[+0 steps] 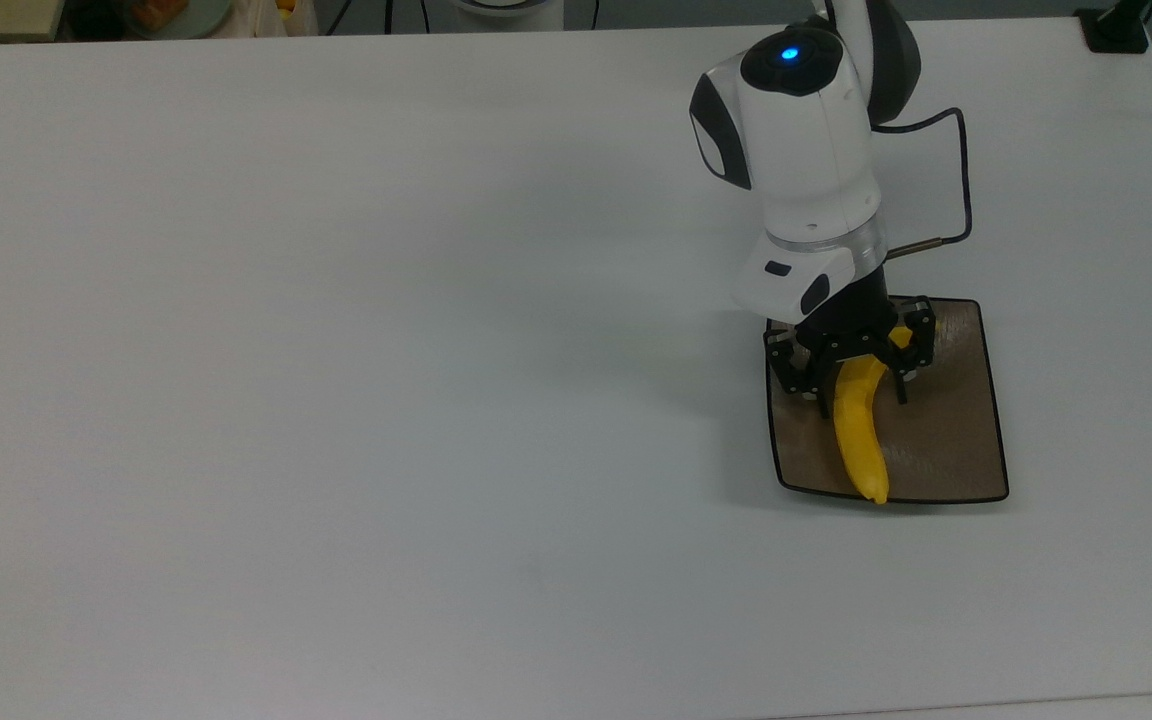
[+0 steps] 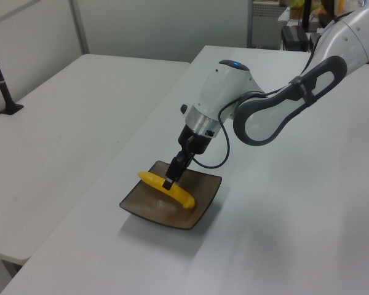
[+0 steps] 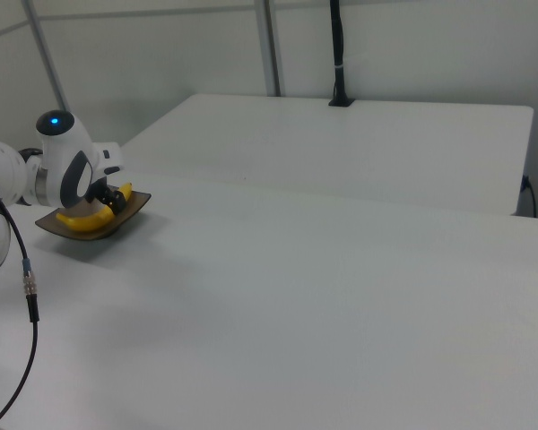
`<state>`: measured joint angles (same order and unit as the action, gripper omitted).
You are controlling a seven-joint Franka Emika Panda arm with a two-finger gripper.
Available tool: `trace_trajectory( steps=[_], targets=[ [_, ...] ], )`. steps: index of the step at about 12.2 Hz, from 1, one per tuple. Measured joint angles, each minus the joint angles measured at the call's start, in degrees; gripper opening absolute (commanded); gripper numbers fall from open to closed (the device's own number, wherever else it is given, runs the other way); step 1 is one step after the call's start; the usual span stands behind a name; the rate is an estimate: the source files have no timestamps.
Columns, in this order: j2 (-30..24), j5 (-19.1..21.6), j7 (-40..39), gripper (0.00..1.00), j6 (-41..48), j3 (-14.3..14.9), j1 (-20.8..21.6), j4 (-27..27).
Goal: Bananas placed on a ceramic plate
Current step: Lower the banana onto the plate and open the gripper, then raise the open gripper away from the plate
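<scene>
Your black two-finger gripper (image 1: 851, 375) is reaching down over the square glossy brown ceramic plate with a thin black rim (image 1: 946, 440), which is sitting on the white table (image 1: 336, 350) near the top view's right edge. Its fingers are straddling the upper part of the smooth bright-yellow curved banana (image 1: 858, 430), one on each side and close against it; you are looking at a grip that is just letting go. In the left view the banana (image 2: 167, 190) is lying nearly flat across the plate (image 2: 200, 206), under the gripper (image 2: 170, 179). In the top view its lower tip is reaching the plate's near rim. In the right view the banana (image 3: 85, 218) is resting in the plate (image 3: 117, 227) beside the white arm (image 3: 63, 161).
</scene>
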<state>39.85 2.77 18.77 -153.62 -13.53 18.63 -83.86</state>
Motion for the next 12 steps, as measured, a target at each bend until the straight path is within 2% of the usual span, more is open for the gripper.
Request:
trace_trajectory(
  steps=[8,10,12],
  targets=[
    [0.0,-0.3,0.0,1.00,-0.3,0.2,1.0,1.0],
    [-1.6,-0.3,0.0,1.00,-0.3,0.8,0.8,1.6],
    [-6.8,-0.4,0.0,1.00,5.0,3.2,0.4,1.2]
  ],
)
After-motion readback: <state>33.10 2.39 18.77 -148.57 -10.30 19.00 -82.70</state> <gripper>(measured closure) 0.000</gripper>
